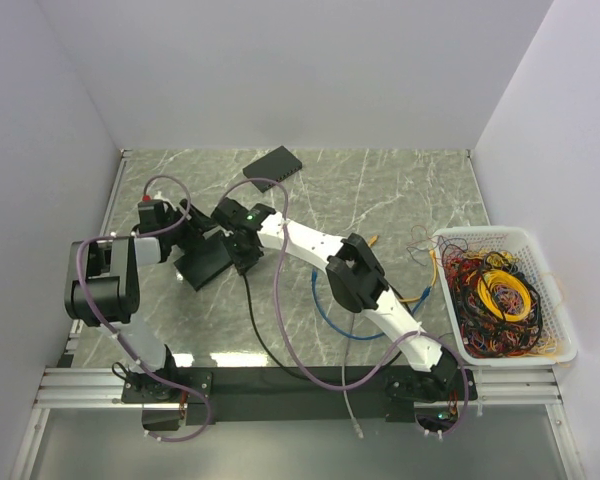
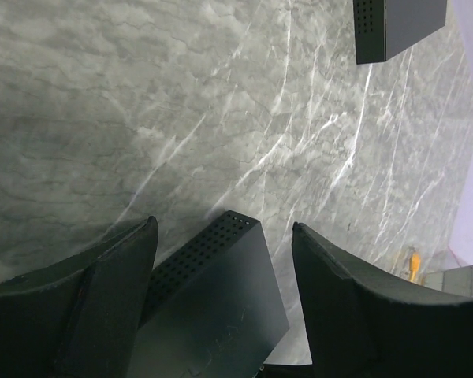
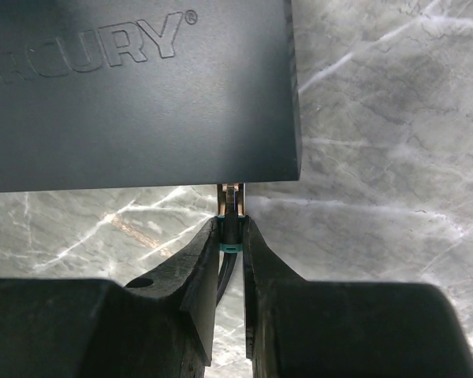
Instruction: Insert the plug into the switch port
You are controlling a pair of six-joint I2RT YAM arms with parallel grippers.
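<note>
Locating the plug [image 3: 231, 201]: pinched between the fingers of the right end effector [image 3: 231, 227], its clear tip touching the edge of the switch [image 3: 142, 102] that faces those fingers, close to that edge's right-hand corner.
Port: hidden under the switch's edge; whether the tip has entered it cannot be told.
Cable [image 3: 223, 276]: dark, with a teal band just behind the plug, running back between the fingers.
Handling, judged: plug light, small, hard plastic, likely brittle at its latch; cable limp and no help in steering. Best held by the boot just behind the tip, as now, square to the edge.
Right end effector: pressed together on the plug.
Switch: flat dark box, raised lettering on top, vent holes along one side; probably light and prone to slide when pushed.
Left end effector [image 2: 225, 236]: spread, one finger on each side of the switch; contact cannot be confirmed.
Second box [image 1: 272, 165]: dark, well apart, at the far side of the table [image 1: 410, 190].
Basket [image 1: 485, 232]: white, at the right, full of coiled cables.
</note>
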